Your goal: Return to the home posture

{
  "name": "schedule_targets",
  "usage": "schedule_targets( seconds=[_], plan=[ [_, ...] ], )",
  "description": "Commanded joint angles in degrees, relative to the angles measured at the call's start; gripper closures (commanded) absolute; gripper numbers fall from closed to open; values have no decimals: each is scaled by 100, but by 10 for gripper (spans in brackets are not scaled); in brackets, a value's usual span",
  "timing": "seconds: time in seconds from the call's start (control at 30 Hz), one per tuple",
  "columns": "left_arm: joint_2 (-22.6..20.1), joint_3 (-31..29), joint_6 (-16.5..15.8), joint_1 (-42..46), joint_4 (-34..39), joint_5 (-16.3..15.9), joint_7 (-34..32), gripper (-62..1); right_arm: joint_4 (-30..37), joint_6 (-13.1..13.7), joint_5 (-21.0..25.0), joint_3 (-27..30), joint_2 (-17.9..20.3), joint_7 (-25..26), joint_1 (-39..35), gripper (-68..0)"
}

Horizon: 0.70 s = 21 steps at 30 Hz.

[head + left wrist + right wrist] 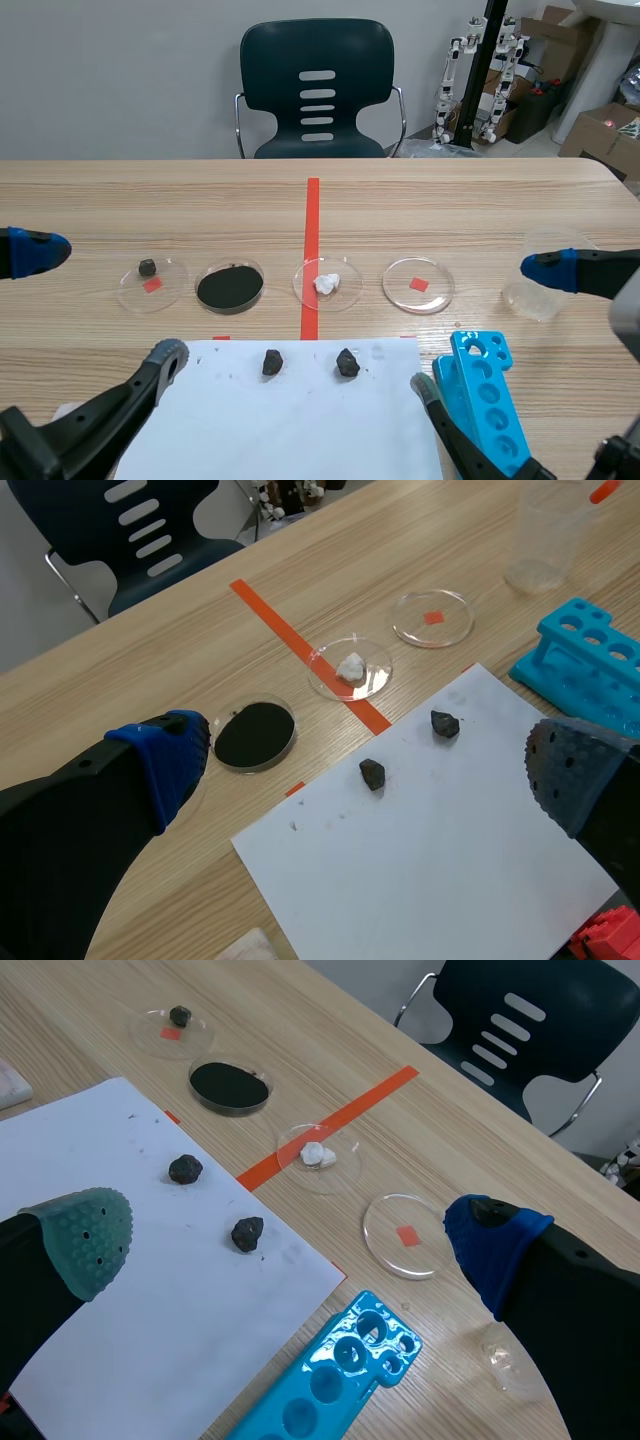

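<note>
My left gripper (98, 303) stands open over the table's near left, holding nothing; in the left wrist view the left gripper (368, 751) spreads wide above the white paper (430, 840). The right gripper (485, 327) is open too, above the blue tube rack (488, 390), with nothing between its fingers; the right wrist view has this gripper (288, 1232) over the paper's edge. Two dark rocks (272, 362) (347, 362) lie on the paper (290, 430).
Beyond the paper sits a row of petri dishes: one with a small dark stone (152, 283), one with black powder (230, 287), one with a white lump (327, 283), one holding nothing (417, 285). A clear cup (540, 295) stands at right. A chair (318, 90) is behind the table.
</note>
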Motion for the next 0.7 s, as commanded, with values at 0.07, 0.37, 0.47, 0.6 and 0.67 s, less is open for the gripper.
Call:
schedule_targets(
  seconds=[0.07,0.37,0.47,0.6,0.67],
  plan=[
    [42,0,28,-2,107,-72,-118,-623,66,-4,68,33,-33,70,37,-679],
    [42,0,28,-2,107,-72,-118,-623,66,-2,-85,33,-334,66,37,-679],
    [42,0,28,-2,107,-72,-118,-623,66,-2,-85,33,-334,66,37,-679],
    [42,0,28,-2,107,-72,-118,-623,66,-2,-85,33,-332,55,37,-679],
    [42,0,28,-2,107,-72,-118,-623,66,-2,-85,33,-332,42,37,-679]
  ],
)
